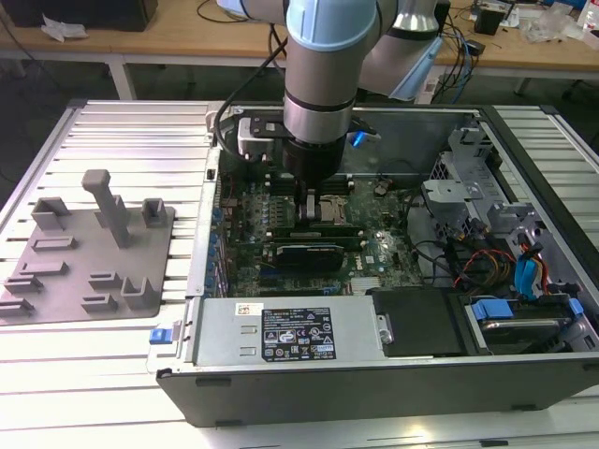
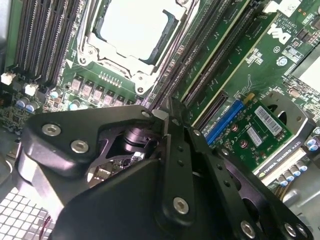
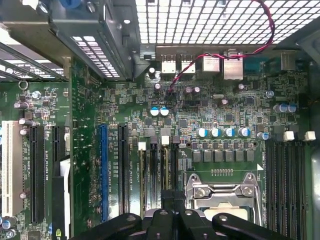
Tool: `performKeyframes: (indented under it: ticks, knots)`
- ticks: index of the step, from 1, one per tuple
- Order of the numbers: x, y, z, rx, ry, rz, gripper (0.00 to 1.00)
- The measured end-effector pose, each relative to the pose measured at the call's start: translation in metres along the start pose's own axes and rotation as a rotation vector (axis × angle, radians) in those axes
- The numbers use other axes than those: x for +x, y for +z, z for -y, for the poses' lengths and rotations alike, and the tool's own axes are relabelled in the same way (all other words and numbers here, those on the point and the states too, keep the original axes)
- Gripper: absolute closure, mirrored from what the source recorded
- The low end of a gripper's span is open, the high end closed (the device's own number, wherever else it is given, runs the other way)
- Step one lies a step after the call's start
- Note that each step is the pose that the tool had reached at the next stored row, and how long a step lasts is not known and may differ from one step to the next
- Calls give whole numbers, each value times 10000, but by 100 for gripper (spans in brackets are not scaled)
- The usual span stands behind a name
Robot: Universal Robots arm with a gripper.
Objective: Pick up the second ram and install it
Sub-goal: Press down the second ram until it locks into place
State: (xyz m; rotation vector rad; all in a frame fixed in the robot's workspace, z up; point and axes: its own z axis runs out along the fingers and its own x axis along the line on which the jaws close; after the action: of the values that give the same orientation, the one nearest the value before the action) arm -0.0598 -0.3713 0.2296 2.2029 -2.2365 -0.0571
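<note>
Pincer point(image 1: 310, 208) closed, fingertips down at the motherboard's point(image 1: 374, 251) memory slots point(image 3: 155, 175).

The green motherboard point(image 3: 200, 107) carries the CPU socket point(image 3: 222, 197). Black memory slots point(image 3: 155, 172) with white end clips run just beside the socket; a blue expansion slot point(image 3: 103, 172) lies beyond them. The gripper point(image 3: 169, 202) sits over the memory slots nearest the socket.

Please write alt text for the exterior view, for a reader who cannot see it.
A robot arm reaches down into an open computer case, its gripper low over the motherboard beside the CPU socket. A grey fixture plate lies at the exterior view's left.
</note>
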Motion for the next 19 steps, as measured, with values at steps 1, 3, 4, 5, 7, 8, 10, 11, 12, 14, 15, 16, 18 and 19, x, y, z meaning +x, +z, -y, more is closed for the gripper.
performKeyframes:
  ticks: [1, 3, 4, 5, 7, 8, 10, 11, 12, 14, 15, 16, 18, 19]
  knots:
    - [0, 7, 0, 0, 0, -1, 92]
    - [1, 9, 0, 0, 0, -2, 92]
    - [-2, -5, 2, 11, -1, 14, 92]
    - [-2, -60, 0, 4, -1, -2, 92]
    - [-3, -128, -3, 1, -1, -6, 92]
    - [-5, -197, -5, 0, -1, -10, 92]
    - [-8, -312, -8, 1, 0, -9, 92]
    - [-8, -312, -8, 2, 0, -7, 92]
    - [-8, -313, -8, 2, 0, -7, 92]
    - [-8, -317, 33, -1, 0, -13, 92]
    - [-10, -319, 125, 0, -1, -10, 92]
    - [-11, -321, 214, 0, 0, -10, 92]
    - [-12, -324, 319, 1, -1, -11, 92]
    - [-12, -324, 319, 0, 0, -11, 92]
